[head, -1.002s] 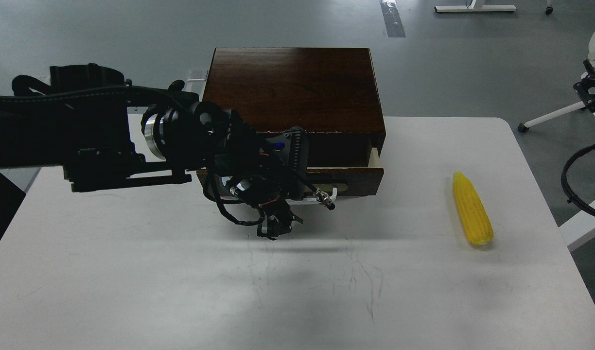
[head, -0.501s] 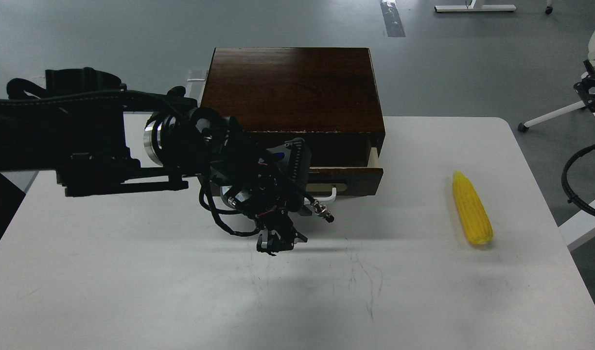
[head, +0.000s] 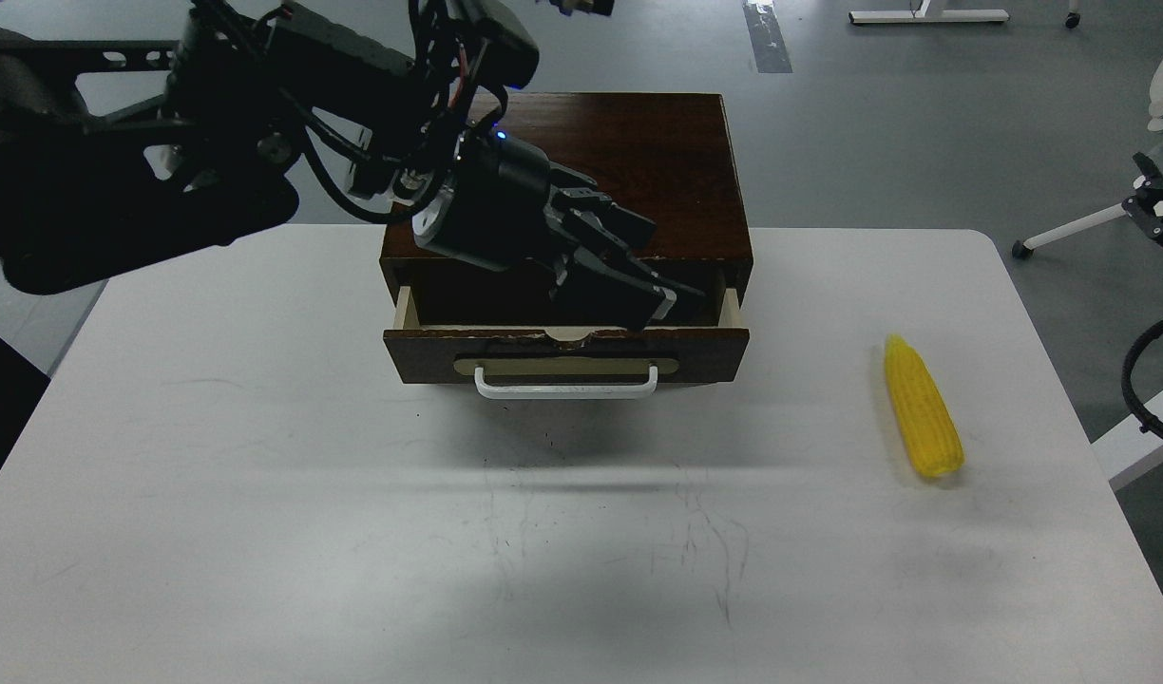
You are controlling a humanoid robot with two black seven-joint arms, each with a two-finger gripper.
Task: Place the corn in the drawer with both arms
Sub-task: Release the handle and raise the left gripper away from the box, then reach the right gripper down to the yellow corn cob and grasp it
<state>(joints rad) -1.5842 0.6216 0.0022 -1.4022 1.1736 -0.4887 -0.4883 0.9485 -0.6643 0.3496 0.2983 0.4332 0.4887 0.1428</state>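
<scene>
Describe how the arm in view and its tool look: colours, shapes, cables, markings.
The left arm is matte black and boxy, with slotted black brackets and looping black cables plus a few thin red wires. A silver ring sits at the wrist. The left tool is black with ridged, jointed fingers; a small blue light glows near its base.

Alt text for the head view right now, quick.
The left gripper hangs over the partly open drawer of a dark wooden box. The corn lies untouched on the white table, right of the box.
</scene>
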